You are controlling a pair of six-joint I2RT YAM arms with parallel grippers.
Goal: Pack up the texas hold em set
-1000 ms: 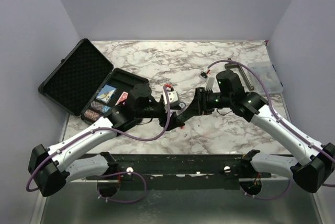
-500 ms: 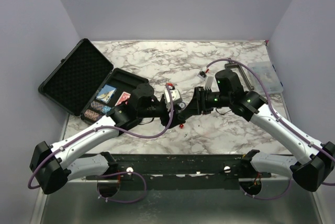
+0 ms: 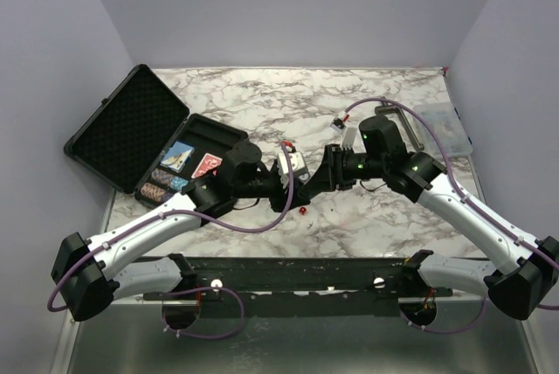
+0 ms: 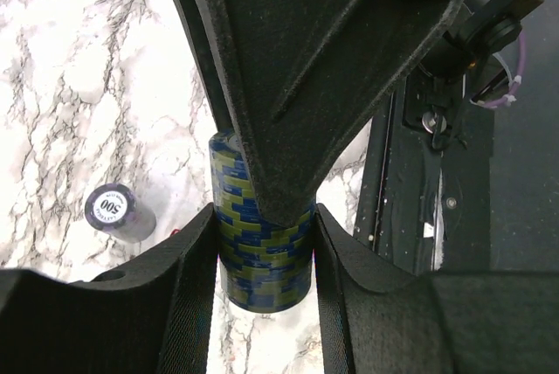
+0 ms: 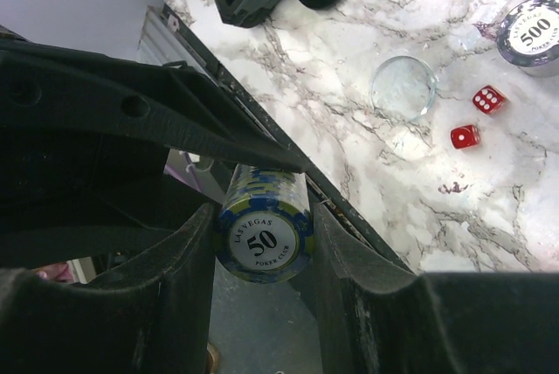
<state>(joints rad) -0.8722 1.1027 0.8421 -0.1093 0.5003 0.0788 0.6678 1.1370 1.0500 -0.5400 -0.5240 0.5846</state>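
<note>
A stack of blue-and-yellow chips (image 5: 265, 237) marked 50 hangs over the middle of the table. My right gripper (image 5: 262, 217) is shut on it. My left gripper (image 4: 265, 225) has both fingers pressed against the same stack (image 4: 262, 247). The two grippers meet tip to tip (image 3: 304, 183). The black case (image 3: 131, 129) lies open at the far left, with card decks (image 3: 206, 164) and chips (image 3: 157, 189) in its base. A grey chip stack (image 4: 117, 211) marked 500 and two red dice (image 5: 487, 99) (image 5: 464, 136) stand loose on the marble.
A clear round disc (image 5: 403, 87) lies by the dice. A clear plastic box (image 3: 441, 125) and a dark metal clamp (image 3: 403, 125) sit at the far right. The black rail (image 3: 297, 273) runs along the table's near edge.
My left gripper's fingers have closed in on the chip stack. The right arm has barely moved.
</note>
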